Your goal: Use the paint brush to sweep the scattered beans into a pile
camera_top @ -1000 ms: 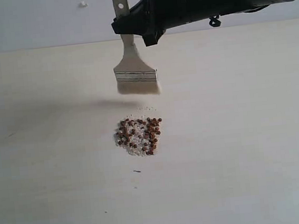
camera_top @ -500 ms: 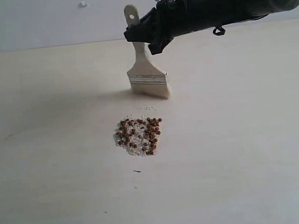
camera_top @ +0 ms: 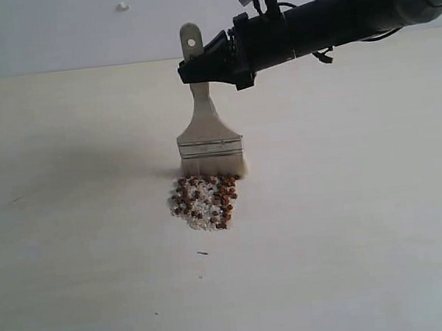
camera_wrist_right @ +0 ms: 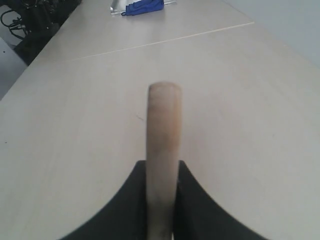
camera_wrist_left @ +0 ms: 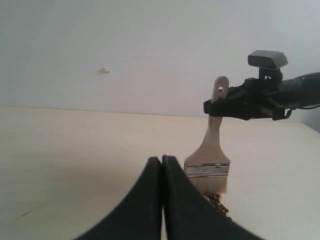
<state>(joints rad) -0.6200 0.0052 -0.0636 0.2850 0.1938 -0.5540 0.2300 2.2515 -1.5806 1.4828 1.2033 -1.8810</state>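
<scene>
Mostly pale table [camera_top: 369, 237], running from the lower edge of the exterior view up to a straight far edge. Behind it, plain whitish wall [camera_top: 52, 33] with one small white speck [camera_top: 122, 6] at upper left. Wide bare surface toward the left, right and bottom of the frame, apart from a tiny dark fleck [camera_top: 203, 253] below centre. More bare tabletop in the right wrist view, with something blue [camera_wrist_right: 144, 6] at the top edge.

Beans [camera_top: 206, 197] lie in a compact patch just left of centre, mixed with whitish crumbs [camera_top: 201, 217]. Brush [camera_top: 211, 147] stands near upright just above that patch in the frame. Long axis vertical, bristles down and meeting the patch's upper edge, holed handle end up. Right gripper [camera_top: 196, 71] reaches in from upper right, clenched on the handle. Left gripper [camera_wrist_left: 162, 162] faces the brush, jaws pressed together, grasping nothing.
</scene>
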